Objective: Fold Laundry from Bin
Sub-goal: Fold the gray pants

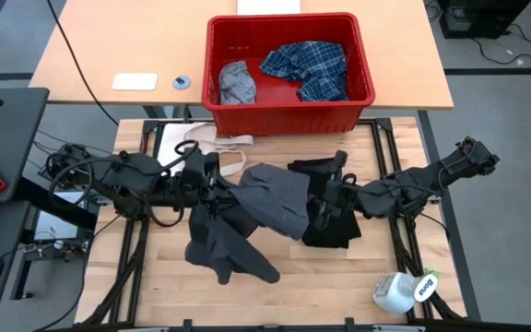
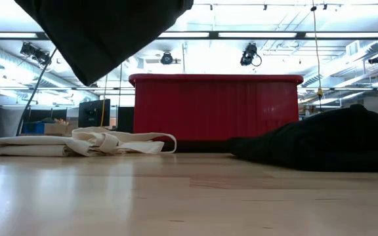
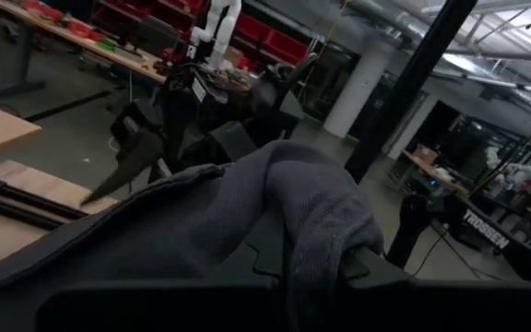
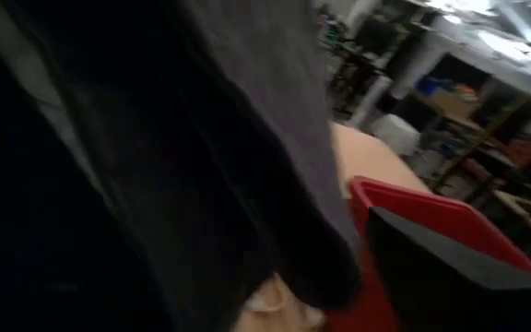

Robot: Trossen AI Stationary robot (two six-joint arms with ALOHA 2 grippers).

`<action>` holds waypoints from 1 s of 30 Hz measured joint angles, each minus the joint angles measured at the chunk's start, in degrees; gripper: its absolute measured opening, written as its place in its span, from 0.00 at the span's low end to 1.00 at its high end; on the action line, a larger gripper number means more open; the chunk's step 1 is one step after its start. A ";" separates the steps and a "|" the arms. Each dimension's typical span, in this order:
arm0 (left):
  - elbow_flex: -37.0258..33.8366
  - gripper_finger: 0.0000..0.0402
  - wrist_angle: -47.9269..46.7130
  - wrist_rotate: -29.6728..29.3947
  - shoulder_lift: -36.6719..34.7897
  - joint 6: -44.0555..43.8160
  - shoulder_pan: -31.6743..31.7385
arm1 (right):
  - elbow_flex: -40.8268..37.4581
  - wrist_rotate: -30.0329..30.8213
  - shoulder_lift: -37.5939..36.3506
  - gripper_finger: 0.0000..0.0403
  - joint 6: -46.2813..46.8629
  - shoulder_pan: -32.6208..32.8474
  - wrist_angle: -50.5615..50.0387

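High view first: the red bin (image 1: 289, 69) stands at the upper centre of the frame, and inside it a light grey garment (image 1: 237, 83) lies at the left beside a blue-and-white plaid shirt (image 1: 308, 66) at the right. Below the bin, on the wooden surface (image 1: 339, 277), both arms meet at the middle of the frame over a dark grey garment (image 1: 270, 198), which is lifted and drapes down toward the lower centre of the picture. The left pincer (image 1: 212, 189) is closed on this garment; the left wrist view shows the grey cloth (image 3: 312, 198) bunched up and pinched right between its fingers (image 3: 376, 267). The right pincer (image 1: 325, 205) sits just to the right of the same garment, above a black garment (image 1: 328, 221) that lies flat on the surface; the right wrist view is mostly filled with dark fabric (image 4: 247, 138), with a corner of the bin (image 4: 431, 221) beyond, but the pincer is open and not holding anything yet. A cream-white cloth with strap loops (image 1: 212, 144) lies left of centre, just below the bin. A white bottle (image 1: 404, 291) lies on its side at the lower right. In the low view the hanging garment (image 2: 104, 33) fills the upper left, clear of the surface.
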 joint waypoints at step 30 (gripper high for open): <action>0.09 0.07 -27.56 -2.60 11.55 -2.53 4.19 | 4.39 -48.97 -1.79 0.06 34.98 -8.25 -29.37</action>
